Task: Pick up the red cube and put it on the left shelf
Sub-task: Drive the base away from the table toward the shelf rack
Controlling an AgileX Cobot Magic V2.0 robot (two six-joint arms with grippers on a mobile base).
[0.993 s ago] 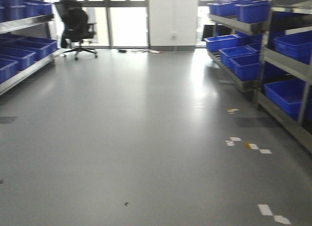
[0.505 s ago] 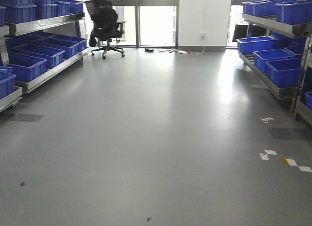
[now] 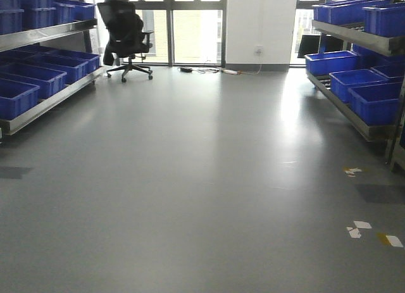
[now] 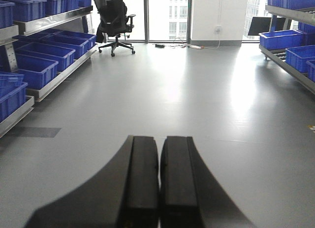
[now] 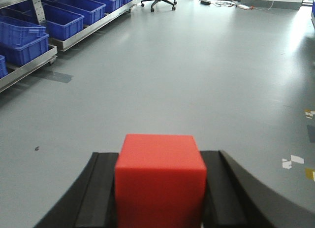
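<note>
Front view: a black office chair (image 3: 126,33) stands at the far end of a bare grey floor (image 3: 190,179), before the windows. The left shelf (image 3: 47,102), a steel rack carrying blue crates (image 3: 16,97), runs from just left of the chair toward the camera. A second rack (image 3: 354,119) with similar crates stands well to the right of the chair, and a white pillar (image 3: 259,21) rises between chair and rack. Tape marks (image 3: 370,233) lie on the floor far nearer the camera than the chair, to its right. Neither arm nor cube shows in this view. Left wrist view: the left gripper (image 4: 160,142) is clenched, jaws pressed together with nothing between them, pointing down the aisle roughly toward the chair; the shelf lies left of the chair. Right wrist view: the right gripper (image 5: 160,161) is clamped on the red cube (image 5: 160,183), one jaw against each side of it. The cube is held above the floor at the near end of the aisle, well apart from the chair and from the left shelf, not on the rack.
</note>
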